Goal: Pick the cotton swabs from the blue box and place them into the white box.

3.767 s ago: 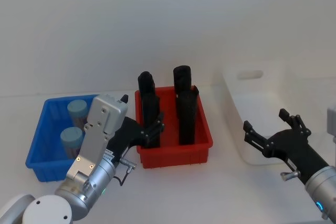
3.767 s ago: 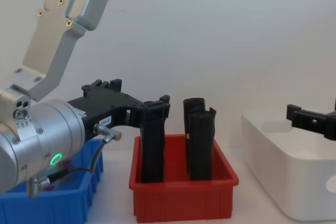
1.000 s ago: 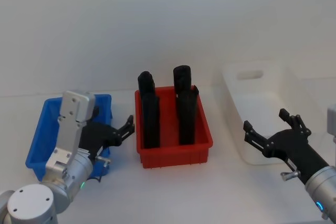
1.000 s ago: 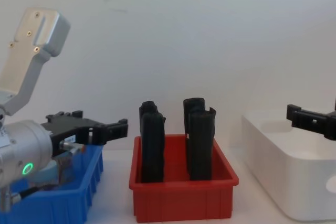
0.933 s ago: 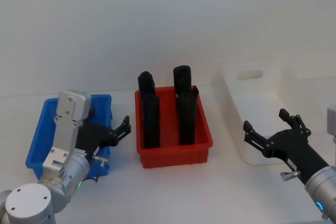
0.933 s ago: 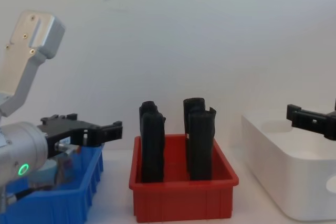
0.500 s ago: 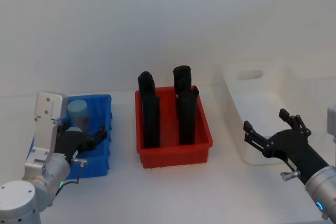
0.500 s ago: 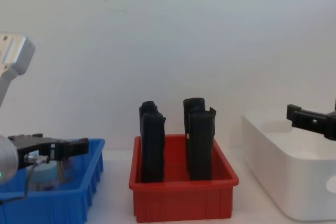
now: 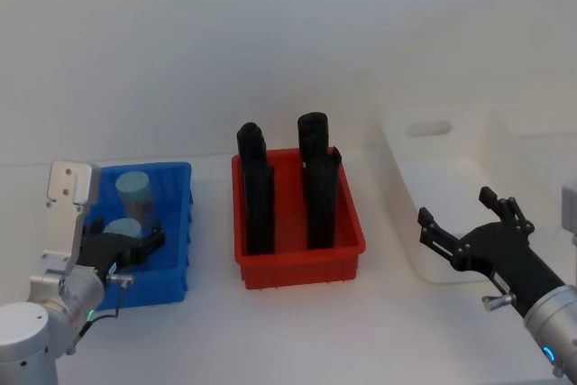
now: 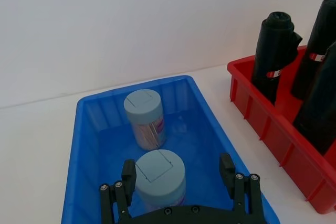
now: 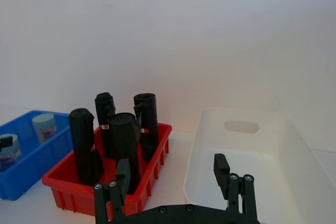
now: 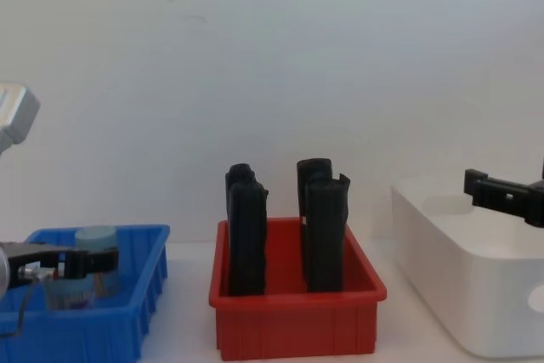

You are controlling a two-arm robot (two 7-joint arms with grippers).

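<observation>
The left pincer (image 10: 177, 171) is released inside the blue box (image 10: 110, 111). Its fingers straddle the near swab jar (image 10: 160, 174), and the pincer body cuts off the jar's lower part in the left wrist view. Finger-to-jar contact cannot be determined. The far swab jar (image 10: 144, 116) stands upright just behind, apart from the pincer. The head view separates the jars; the chest view overlaps them behind a finger. The right pincer (image 11: 172, 174), released, hovers at the near end of the white box (image 11: 294, 145). A red bin (image 9: 297, 263) stands between the boxes on the bench (image 9: 297, 331).
</observation>
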